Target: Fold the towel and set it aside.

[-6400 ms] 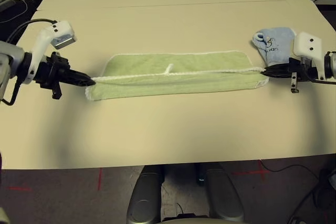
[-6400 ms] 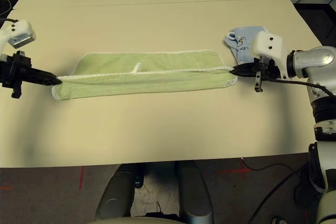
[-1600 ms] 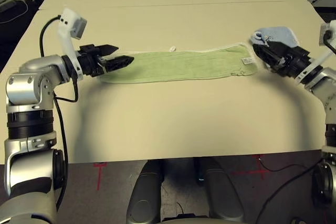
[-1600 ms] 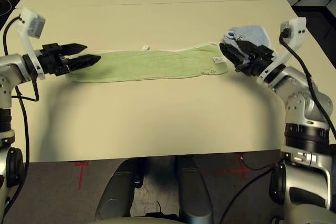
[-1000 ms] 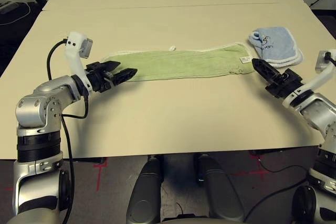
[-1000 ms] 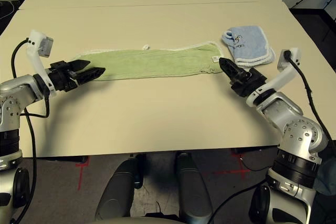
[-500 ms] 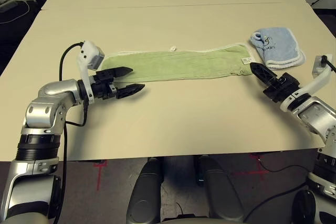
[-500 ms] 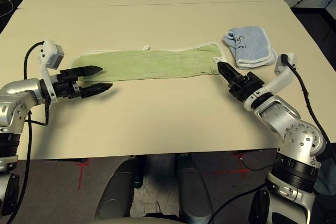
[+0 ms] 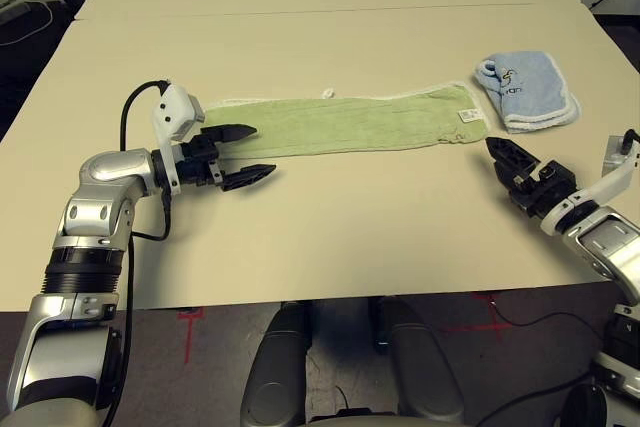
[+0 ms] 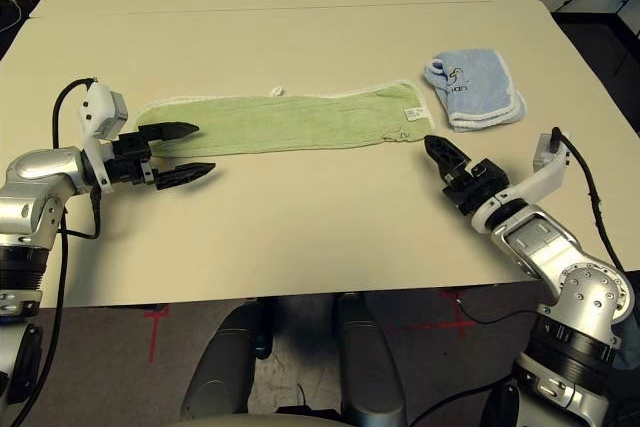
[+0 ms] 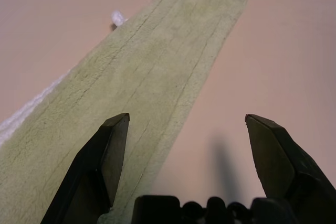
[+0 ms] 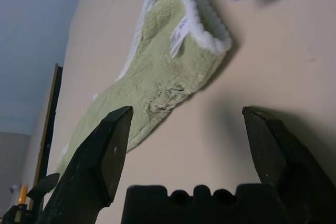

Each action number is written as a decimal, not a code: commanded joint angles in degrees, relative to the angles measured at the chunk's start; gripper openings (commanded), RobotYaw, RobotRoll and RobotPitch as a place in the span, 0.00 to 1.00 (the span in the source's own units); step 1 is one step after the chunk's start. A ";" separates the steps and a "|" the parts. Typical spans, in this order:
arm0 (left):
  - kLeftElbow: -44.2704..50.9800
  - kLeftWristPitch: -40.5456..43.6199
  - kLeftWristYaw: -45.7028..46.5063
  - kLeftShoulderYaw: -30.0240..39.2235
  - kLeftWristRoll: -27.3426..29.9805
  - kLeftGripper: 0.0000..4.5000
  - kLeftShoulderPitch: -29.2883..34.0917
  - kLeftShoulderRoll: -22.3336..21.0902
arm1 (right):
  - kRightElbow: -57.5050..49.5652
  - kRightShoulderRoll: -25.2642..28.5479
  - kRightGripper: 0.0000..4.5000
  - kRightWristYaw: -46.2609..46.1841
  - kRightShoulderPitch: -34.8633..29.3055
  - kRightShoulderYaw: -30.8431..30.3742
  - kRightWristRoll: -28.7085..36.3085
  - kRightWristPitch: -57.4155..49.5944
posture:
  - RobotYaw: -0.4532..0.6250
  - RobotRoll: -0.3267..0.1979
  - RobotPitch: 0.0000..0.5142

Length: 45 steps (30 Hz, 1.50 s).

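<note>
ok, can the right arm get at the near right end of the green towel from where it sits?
Probably yes. The right tool is open, empty and aimed at the green towel, whose right end lies just ahead on bare table. The blue towel sits off to the side, out of the path.

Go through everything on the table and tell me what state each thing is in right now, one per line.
green towel: folded into a long narrow strip, lying flat on the table, not held
blue towel: folded, lying beyond the strip's right end
left gripper: fingers open, empty, at the strip's left end
right gripper: fingers open, empty, short of the strip's right end
</note>
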<state>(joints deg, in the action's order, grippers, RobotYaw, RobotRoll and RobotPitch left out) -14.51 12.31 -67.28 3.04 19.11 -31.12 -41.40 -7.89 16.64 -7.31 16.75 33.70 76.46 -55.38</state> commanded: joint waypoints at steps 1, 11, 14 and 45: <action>0.10 0.58 -0.99 -1.25 -0.37 0.99 0.11 -0.05 | 2.81 -0.50 1.00 -1.03 0.74 -1.26 -0.46 1.52 | 0.46 0.62 0.44; 1.22 2.15 -1.22 -1.37 -0.24 0.99 0.07 -0.84 | 8.08 -1.24 1.00 -7.93 3.40 -0.83 5.03 2.59 | 0.47 0.62 0.44; 1.46 2.40 -1.16 -1.35 -0.28 0.99 0.06 -0.97 | 7.44 -1.10 1.00 -8.69 2.09 -1.32 6.60 2.34 | 0.47 0.62 0.44; 7.11 5.59 0.88 -0.40 0.44 0.99 4.12 -1.43 | 17.64 2.12 1.00 5.67 5.86 -3.65 -2.62 9.09 | 0.48 0.62 0.44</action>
<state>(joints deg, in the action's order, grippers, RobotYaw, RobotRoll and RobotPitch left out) -8.57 17.45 -66.51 2.19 19.29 -28.25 -41.98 7.52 18.85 -1.05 23.25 29.51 75.71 -47.05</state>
